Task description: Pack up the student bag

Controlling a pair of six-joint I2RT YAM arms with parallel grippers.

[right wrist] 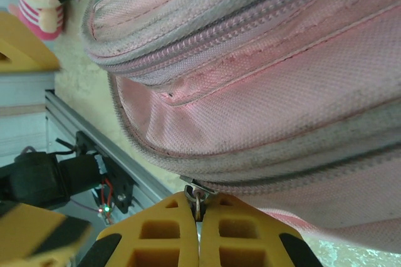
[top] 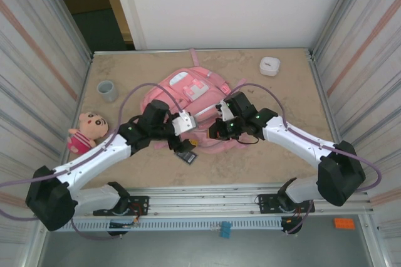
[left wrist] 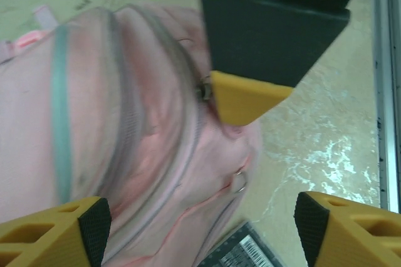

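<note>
While the student bag (top: 188, 101) lies mid surface (top: 144, 66), its zip pull (right wrist: 198, 199) is pinched by right jaws; left jaws are spread over it. Zip step judged in hand; steady pull along track req'd next.

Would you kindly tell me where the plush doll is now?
In the top external view the plush doll lies at the table's left edge, slightly nearer the robot than the grey cup.

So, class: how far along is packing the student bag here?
Done: nothing visible; doll, cup, white case and a dark flat item lie outside the student bag. In hand: right tool is shut on a zipper pull, left tool open over the bag. Left, probably: unzip, load, close.
</note>
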